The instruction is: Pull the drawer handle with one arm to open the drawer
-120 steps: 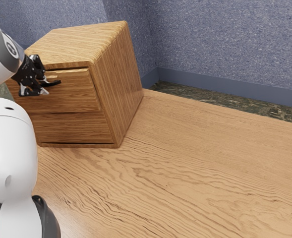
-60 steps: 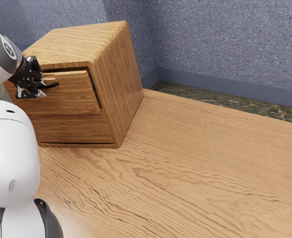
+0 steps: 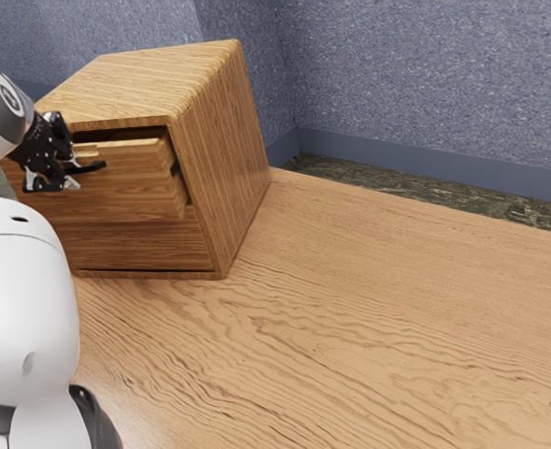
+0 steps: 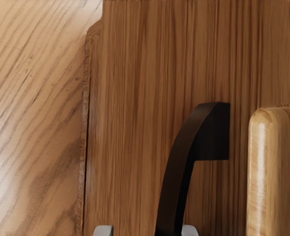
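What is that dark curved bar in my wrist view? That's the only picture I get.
Observer: It's a drawer handle. The exterior view shows it sits on the top drawer of a wooden cabinet.
Operator: Is that drawer open?
Observer: Partly. It juts out from the cabinet's front, with a dark gap behind its edge.
Operator: And where's the hand?
Observer: The hand is at the handle, on the exterior view's left.
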Tool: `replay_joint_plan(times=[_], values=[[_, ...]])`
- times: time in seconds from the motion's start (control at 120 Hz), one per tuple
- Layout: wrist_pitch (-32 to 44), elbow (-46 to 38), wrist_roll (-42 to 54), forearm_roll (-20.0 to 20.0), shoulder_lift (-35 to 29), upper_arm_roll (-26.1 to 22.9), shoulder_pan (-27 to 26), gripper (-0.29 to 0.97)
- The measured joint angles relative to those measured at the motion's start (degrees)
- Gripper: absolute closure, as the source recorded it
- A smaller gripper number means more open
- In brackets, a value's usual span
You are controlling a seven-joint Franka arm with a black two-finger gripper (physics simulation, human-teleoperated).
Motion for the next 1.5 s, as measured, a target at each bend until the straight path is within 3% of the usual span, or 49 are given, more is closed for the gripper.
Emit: replay_joint_plan(times=[1.5], values=[[-1.4, -9.8, 0.1, 0.3, -4.6, 9.3, -8.5, 0.59]])
